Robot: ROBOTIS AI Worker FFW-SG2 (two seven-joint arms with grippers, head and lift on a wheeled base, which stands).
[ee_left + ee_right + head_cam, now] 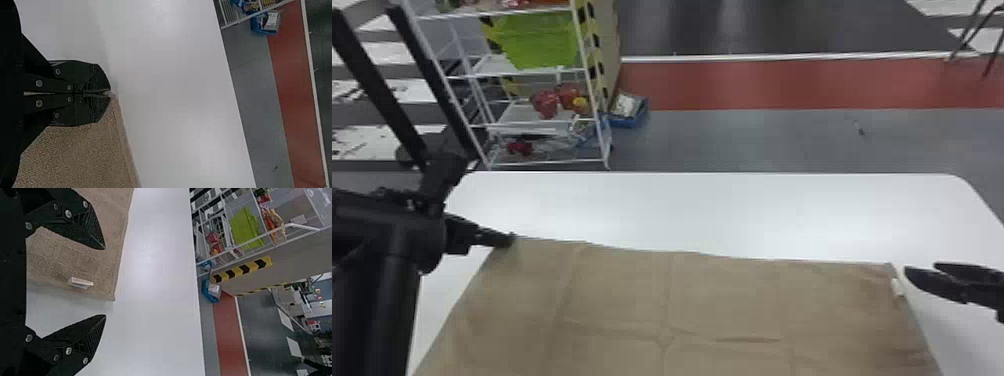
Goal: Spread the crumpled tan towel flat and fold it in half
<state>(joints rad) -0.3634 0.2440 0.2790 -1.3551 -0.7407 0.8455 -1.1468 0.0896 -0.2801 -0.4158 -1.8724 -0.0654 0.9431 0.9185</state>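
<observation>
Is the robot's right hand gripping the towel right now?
No, the right gripper has its two fingers spread wide apart, with the towel's corner lying loose just beyond their tips on the table.

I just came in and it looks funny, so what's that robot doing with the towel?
The robot's left gripper is shut on a far corner of the tan towel. The right gripper is open by the other far corner, where a white tag is, and doesn't hold it. The towel lies spread on the white table, nearly flat with a few creases, and isn't folded in half yet.
</observation>
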